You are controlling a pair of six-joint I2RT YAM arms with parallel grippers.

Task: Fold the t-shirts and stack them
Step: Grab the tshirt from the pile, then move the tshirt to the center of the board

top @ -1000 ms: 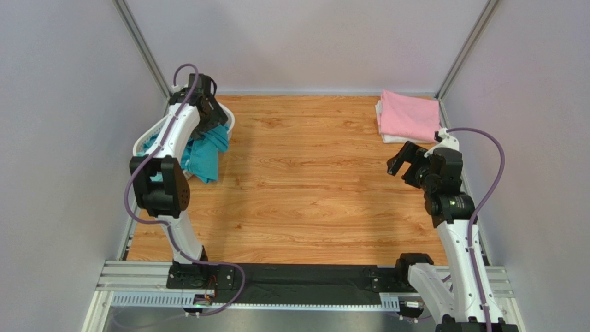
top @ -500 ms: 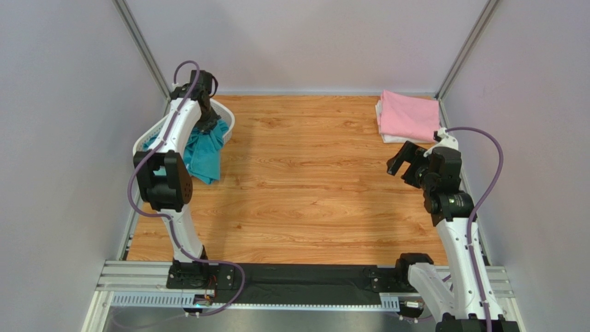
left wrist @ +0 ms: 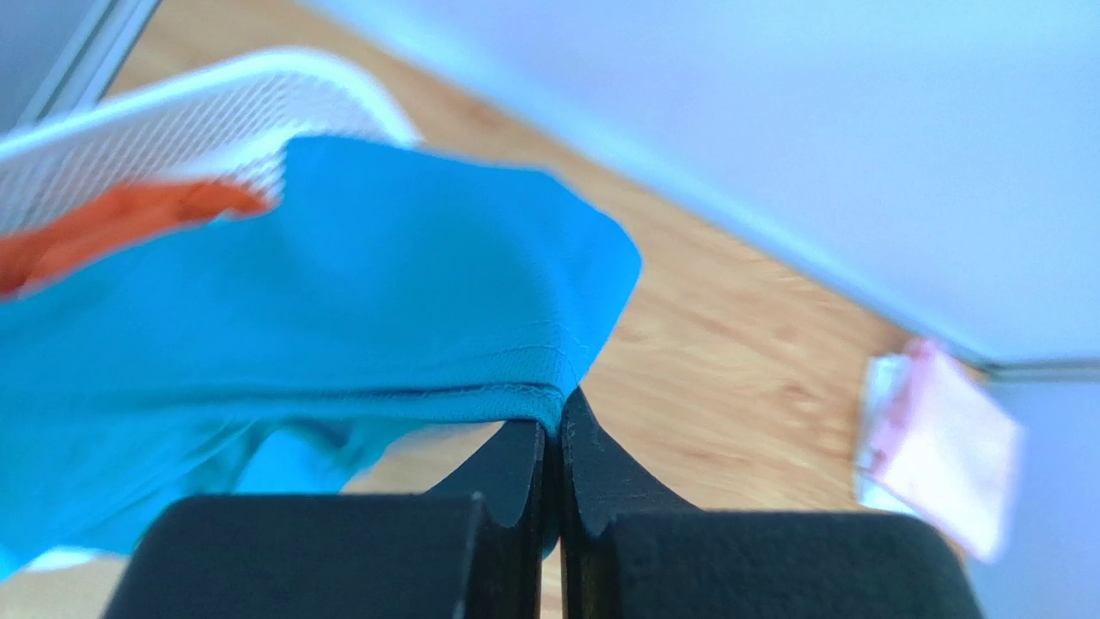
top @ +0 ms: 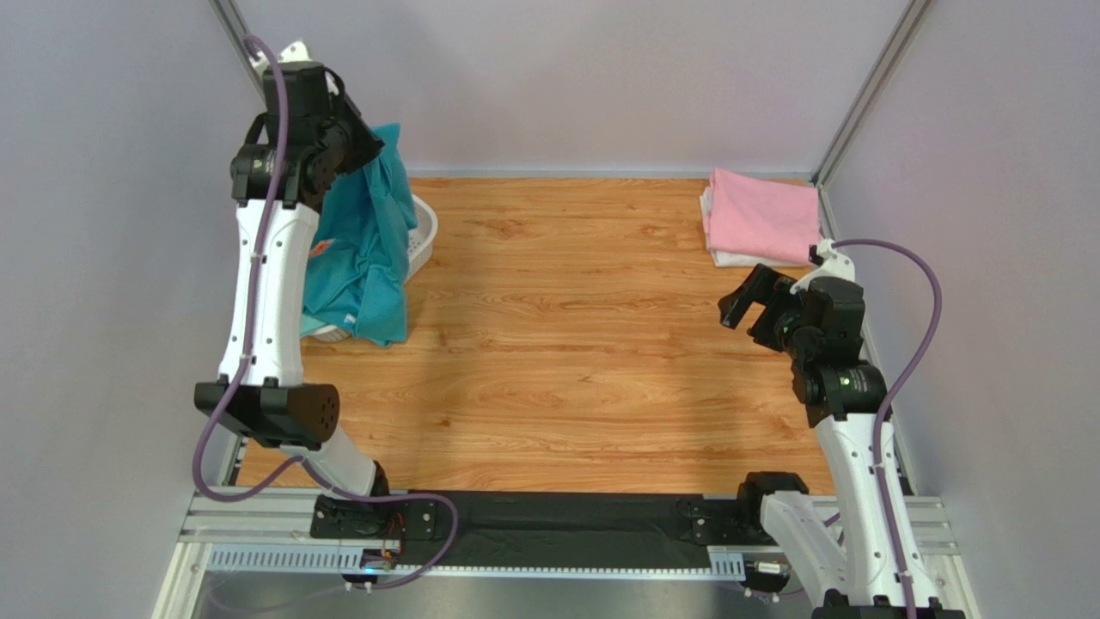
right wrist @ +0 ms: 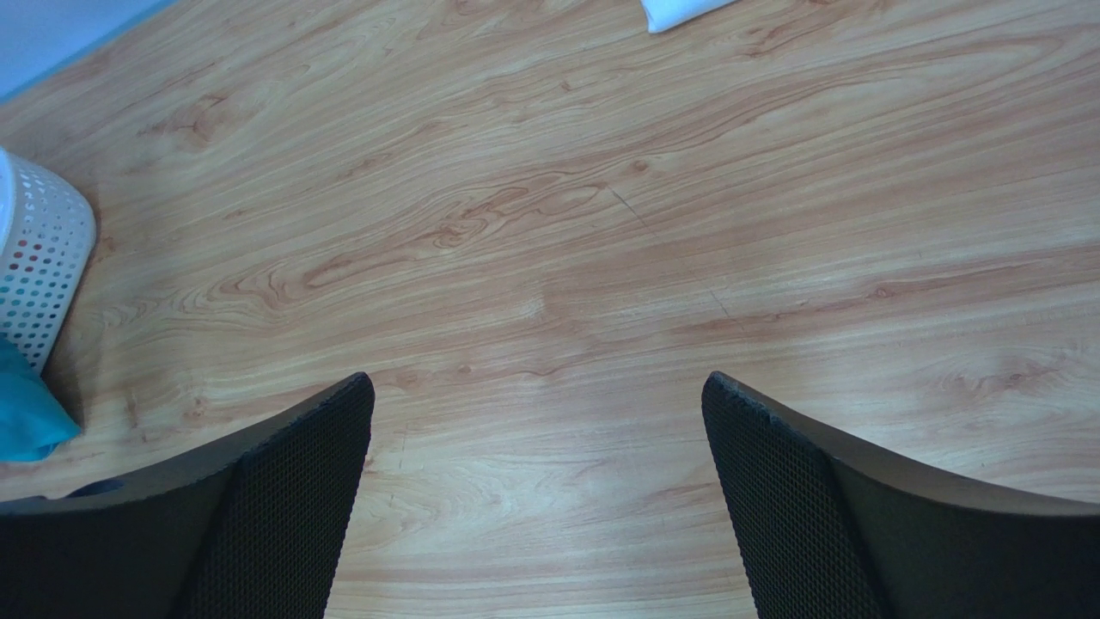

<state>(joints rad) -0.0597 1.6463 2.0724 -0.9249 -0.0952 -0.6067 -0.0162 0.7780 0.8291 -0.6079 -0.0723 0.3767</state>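
My left gripper (top: 371, 142) is raised high at the back left, shut on an edge of the teal-blue t-shirt (top: 364, 258). The shirt hangs down from it over the white basket (top: 422, 239). In the left wrist view the black jaws (left wrist: 558, 410) pinch a fold of the teal fabric (left wrist: 387, 284), and an orange t-shirt (left wrist: 116, 226) lies in the basket (left wrist: 168, 123) behind it. A folded pink t-shirt (top: 762, 213) lies on a white one (top: 713, 243) at the back right. My right gripper (top: 746, 297) hovers open above bare wood (right wrist: 536, 387), in front of that stack.
The lattice basket (right wrist: 36, 265) stands against the left wall, with teal cloth (right wrist: 26, 415) trailing beside it. Grey walls close in the left, back and right sides. The wooden tabletop (top: 581, 348) spans the middle, and the arm bases sit on a black rail (top: 568, 522) at the near edge.
My left gripper shut on the teal-blue t-shirt in the basket and rose high, lifting the shirt so that it now hangs. The right arm has barely moved.
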